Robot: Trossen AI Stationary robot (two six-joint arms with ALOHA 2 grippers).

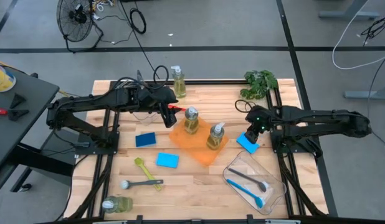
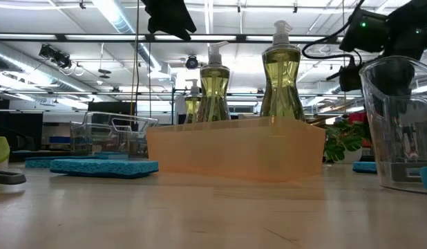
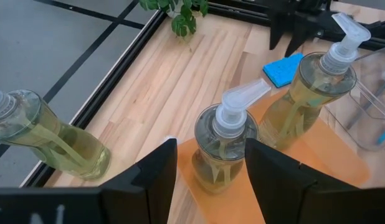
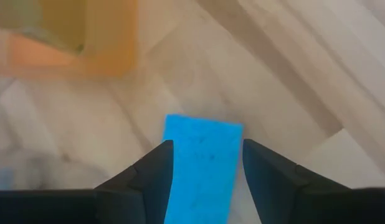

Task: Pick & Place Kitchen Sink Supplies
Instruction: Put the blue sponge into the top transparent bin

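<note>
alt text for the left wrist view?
Open left pincer hovers over a soap bottle standing in an orange bin, a second bottle beside it. A third bottle stands outside on the table.

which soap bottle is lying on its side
None of them. All four stand upright.
</note>
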